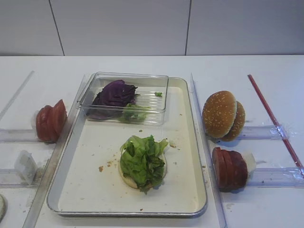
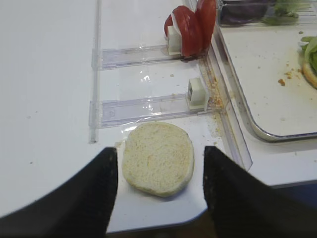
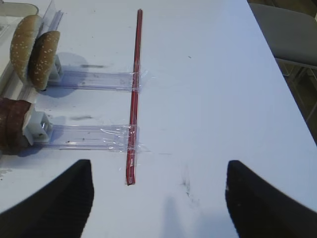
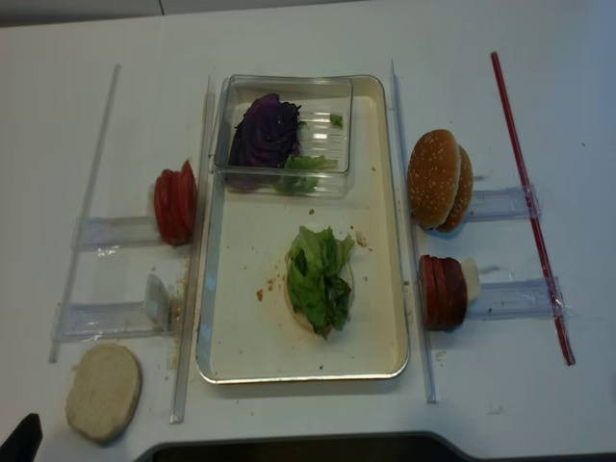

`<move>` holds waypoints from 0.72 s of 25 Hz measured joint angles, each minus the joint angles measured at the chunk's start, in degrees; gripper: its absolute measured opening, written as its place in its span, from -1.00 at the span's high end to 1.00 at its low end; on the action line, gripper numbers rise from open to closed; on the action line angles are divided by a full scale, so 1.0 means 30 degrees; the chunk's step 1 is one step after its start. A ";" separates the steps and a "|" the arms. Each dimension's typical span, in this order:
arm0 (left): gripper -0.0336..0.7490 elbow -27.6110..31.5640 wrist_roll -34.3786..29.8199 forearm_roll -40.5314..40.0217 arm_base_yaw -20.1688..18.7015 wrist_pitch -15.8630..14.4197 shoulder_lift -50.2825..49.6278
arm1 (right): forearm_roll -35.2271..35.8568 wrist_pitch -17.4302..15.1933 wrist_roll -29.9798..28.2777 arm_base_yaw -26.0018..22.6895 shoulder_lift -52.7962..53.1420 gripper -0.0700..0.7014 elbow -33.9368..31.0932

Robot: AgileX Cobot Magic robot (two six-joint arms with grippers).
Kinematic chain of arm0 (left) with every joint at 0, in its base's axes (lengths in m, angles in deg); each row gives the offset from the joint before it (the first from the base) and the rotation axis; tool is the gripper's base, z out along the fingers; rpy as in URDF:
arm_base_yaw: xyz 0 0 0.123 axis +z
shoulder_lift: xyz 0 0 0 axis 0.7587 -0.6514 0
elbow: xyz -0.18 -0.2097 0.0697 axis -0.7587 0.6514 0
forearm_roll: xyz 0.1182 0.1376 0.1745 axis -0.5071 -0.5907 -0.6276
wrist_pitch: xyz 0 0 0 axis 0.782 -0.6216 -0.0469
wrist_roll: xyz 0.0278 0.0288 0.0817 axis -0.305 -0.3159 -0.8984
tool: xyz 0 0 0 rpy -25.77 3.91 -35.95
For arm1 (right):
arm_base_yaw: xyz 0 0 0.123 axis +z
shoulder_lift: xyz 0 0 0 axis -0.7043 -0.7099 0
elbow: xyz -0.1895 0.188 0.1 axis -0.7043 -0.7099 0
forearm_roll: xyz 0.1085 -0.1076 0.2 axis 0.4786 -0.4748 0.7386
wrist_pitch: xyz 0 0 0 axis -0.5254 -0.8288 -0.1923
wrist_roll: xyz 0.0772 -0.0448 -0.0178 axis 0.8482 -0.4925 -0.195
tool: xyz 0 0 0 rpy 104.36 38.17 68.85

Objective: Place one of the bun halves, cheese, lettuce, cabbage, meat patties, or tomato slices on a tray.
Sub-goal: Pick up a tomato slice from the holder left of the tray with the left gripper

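White tabletop carries the tray, lettuce at its middle; only the right gripper's jaws spread wide, the left gripper part open short of a pale bun, the right gripper over bare tabletop.

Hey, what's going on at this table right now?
A two-armed robot is building a burger on the tray. A pale bun half topped with lettuce already sits there. The left gripper hangs part open, short of another pale bun half on the table beside the tray, holding nothing. The right gripper is open over bare table. Tomato slices wait in their rack.
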 joint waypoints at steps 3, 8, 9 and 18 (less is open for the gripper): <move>0.00 0.0000 0.0000 0.0000 0.0000 0.0000 0.0000 | 0.0000 0.0000 0.0000 0.0000 0.0000 -0.64 0.0000; 0.00 0.0000 0.0000 0.0000 0.0000 0.0000 0.0000 | 0.0000 0.0000 -0.0046 0.0000 0.0000 -0.64 0.0000; 0.00 0.0000 0.0100 0.0000 0.0000 0.0000 -0.0139 | 0.0000 0.0000 -0.0046 0.0000 0.0000 -0.64 0.0000; 0.00 -0.2068 0.0426 0.0000 0.0000 0.0137 -0.7111 | 0.0000 0.0000 -0.0074 0.0000 0.0000 -0.64 0.0000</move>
